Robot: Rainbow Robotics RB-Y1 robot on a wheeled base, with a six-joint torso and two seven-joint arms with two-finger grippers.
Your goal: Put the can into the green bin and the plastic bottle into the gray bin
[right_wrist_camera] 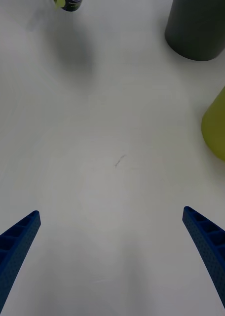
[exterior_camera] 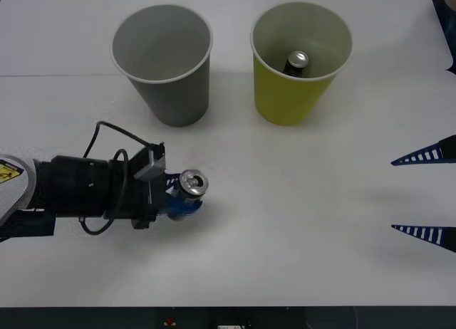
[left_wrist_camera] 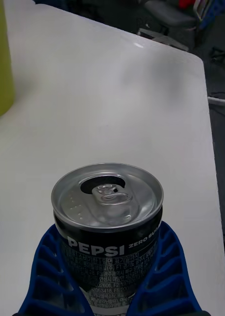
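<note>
The can [exterior_camera: 297, 60] stands inside the green bin [exterior_camera: 274, 94] at the back right, with its silver pull-tab top up and its body in shadow. To that bin's left stands the gray bin [exterior_camera: 178, 94], which looks hollow. My left gripper [exterior_camera: 187, 198] is low over the table in front of the gray bin, shut on an upright black Pepsi can [left_wrist_camera: 107, 197] with a silver top [exterior_camera: 193, 182]. At the table's right edge my right gripper [exterior_camera: 426, 194] hovers open with nothing in it [right_wrist_camera: 111, 211]. The plastic bottle is out of view.
Both bins appear in the right wrist view, the gray bin [right_wrist_camera: 199, 29] farther off and the green bin [right_wrist_camera: 218, 126] nearer. The white table [exterior_camera: 299, 222] lies bare between the two grippers. A table corner and dark floor [left_wrist_camera: 216, 74] lie beyond the held can.
</note>
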